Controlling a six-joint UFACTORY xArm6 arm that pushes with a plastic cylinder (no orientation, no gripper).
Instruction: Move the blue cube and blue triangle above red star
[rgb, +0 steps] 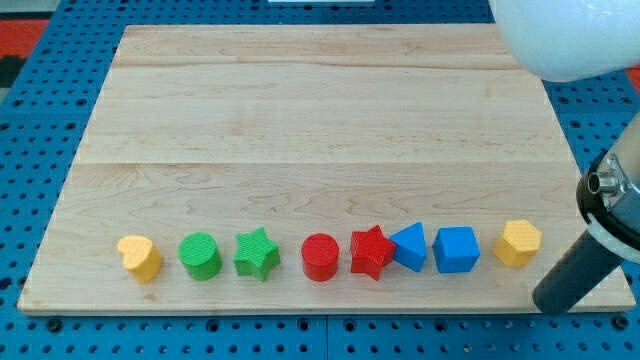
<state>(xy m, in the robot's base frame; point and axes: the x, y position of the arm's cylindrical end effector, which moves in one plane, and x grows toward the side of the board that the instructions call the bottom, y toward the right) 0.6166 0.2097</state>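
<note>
Nearest the camera, my tip (552, 303), the blunt lower end of a straight dark rod, is resting at the five o'clock corner of the pale wooden board (320, 110). It has no jaws to open or close; it is touching nothing and pushing nothing.

Eight small plastic blocks are sitting in a row along the six o'clock edge. Running from nine o'clock toward three o'clock, they are a yellow heart-like block (139, 257), a green cylinder (201, 256), a green star (257, 253), a red cylinder (321, 257), the red star (372, 251), the blue triangle (409, 247), the blue cube (456, 249) and a yellow hexagonal block (518, 243).

The triangle is touching the red star's three o'clock side, and the cube is sitting just beside the triangle. My tip is lying at about four o'clock from the cube, past the yellow hexagon.

In my judgement, neither blue block is placed yet. To do this well, I should be coming under each blue block from its six o'clock side, then pushing toward twelve and curving toward the star, without nudging the star or hexagon.

Part of the rod is cut off at the frame's edge, and a blurred white shape (560, 35) is covering the one o'clock corner.
</note>
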